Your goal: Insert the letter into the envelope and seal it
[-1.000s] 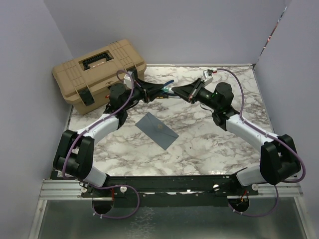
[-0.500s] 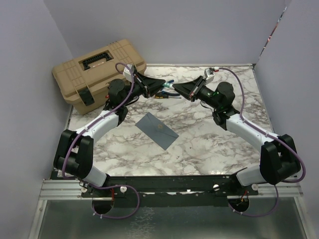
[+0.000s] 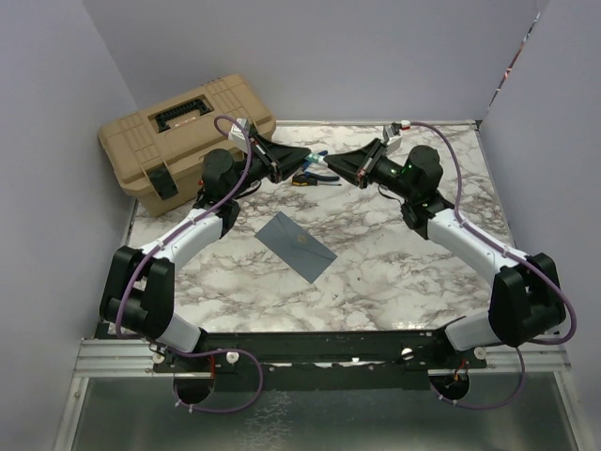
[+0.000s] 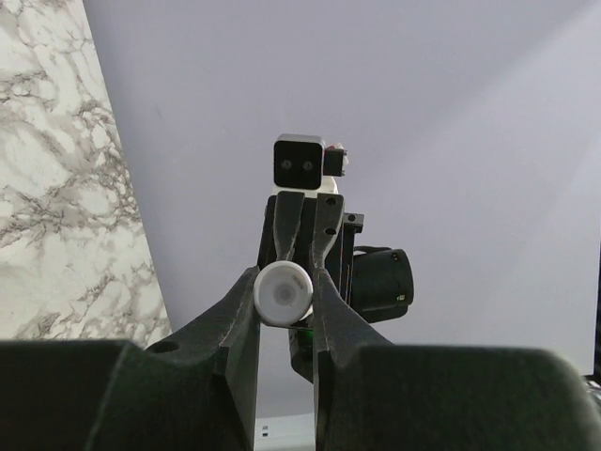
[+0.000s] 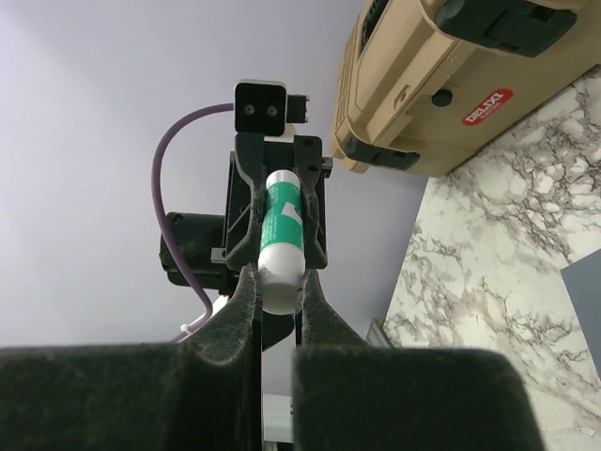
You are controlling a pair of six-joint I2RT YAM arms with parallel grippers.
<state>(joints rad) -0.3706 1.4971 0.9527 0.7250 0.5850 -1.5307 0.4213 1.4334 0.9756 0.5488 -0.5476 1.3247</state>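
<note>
The blue-grey envelope (image 3: 296, 244) lies flat on the marble table (image 3: 394, 263), flap closed, with a small round seal mark. Its corner shows in the right wrist view (image 5: 588, 305). The letter is not in view. My left gripper (image 3: 305, 162) and right gripper (image 3: 331, 164) meet tip to tip above the far middle of the table. Both are shut on one green and white glue stick (image 5: 282, 225). The right gripper (image 5: 279, 277) clamps its white end. The left gripper (image 4: 285, 282) clamps the other end, seen as a white disc (image 4: 284, 293).
A tan plastic toolbox (image 3: 183, 132) stands at the far left, also in the right wrist view (image 5: 470, 66). A small dark item with yellow and blue (image 3: 310, 179) lies on the table below the grippers. Grey walls enclose the table on three sides.
Both grippers have lifted and moved slightly back from the table, still joined at the tips. The envelope has not moved.
</note>
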